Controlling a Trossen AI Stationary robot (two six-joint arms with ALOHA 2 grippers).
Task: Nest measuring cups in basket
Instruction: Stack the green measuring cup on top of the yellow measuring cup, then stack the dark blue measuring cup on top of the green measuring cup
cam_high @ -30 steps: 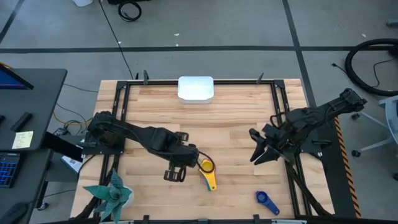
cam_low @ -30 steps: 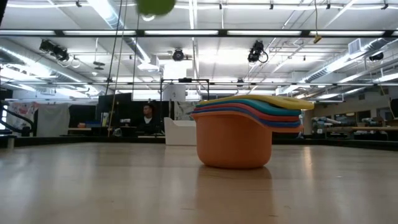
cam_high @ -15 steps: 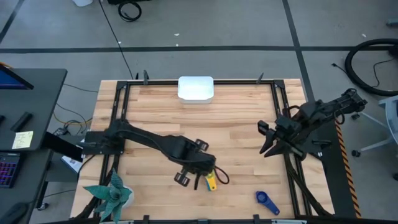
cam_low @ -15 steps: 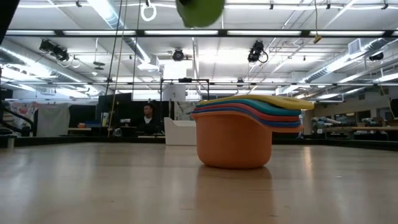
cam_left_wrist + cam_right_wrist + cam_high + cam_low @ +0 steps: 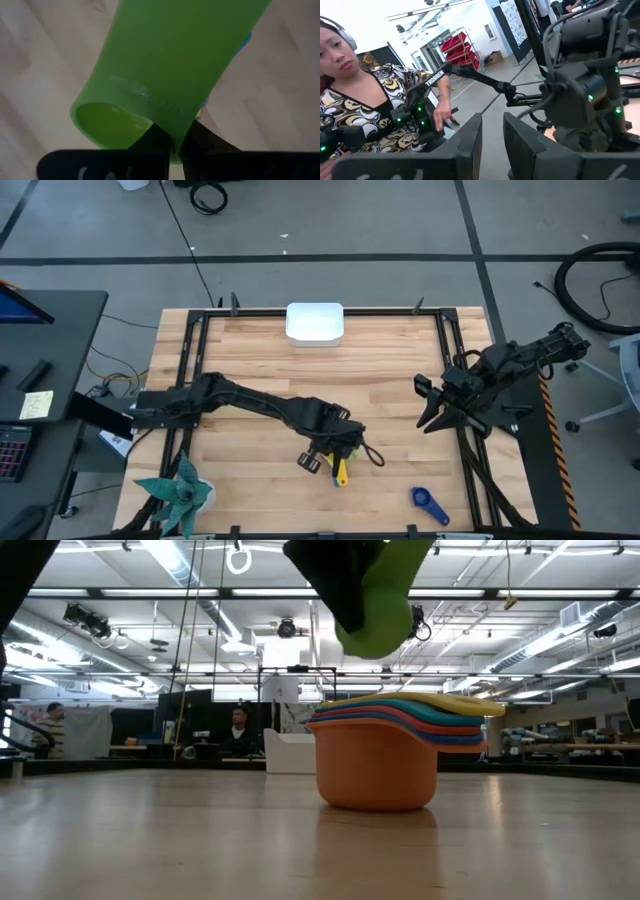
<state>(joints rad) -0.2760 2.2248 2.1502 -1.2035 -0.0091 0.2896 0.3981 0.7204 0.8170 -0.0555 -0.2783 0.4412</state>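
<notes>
A green measuring cup (image 5: pixel 385 605) hangs in the air with my left gripper (image 5: pixel 174 142) shut on it, just above a nested stack of measuring cups (image 5: pixel 375 765). The stack rests on its orange bottom cup, and its yellow handle (image 5: pixel 341 472) shows beside my left gripper (image 5: pixel 338 452). A dark blue cup (image 5: pixel 430 503) lies alone on the table near the front right. The white basket (image 5: pixel 315 321) sits at the middle of the far edge. My right gripper (image 5: pixel 436 412) waits at the table's right side, open and holding nothing. My left gripper pinches the green cup's wall at its rim (image 5: pixel 172 131), one finger (image 5: pixel 154 139) inside the opening and the other outside. The fingers come steeply from above. The cup hangs tilted below them, clear of the stack and the table.
A teal toy plant (image 5: pixel 180 492) stands at the near left corner. Bare wood lies between the stack and the basket. Black frame rails (image 5: pixel 195 370) run along the table's sides. A person sits in the room beyond the table in the right wrist view.
My left gripper has carried the green cup down and toward the table's right and near edges, coming over the stack, and its wrist has rolled. The cup has sunk closer to the stack's top. My right gripper has drawn back slightly toward the right edge.
</notes>
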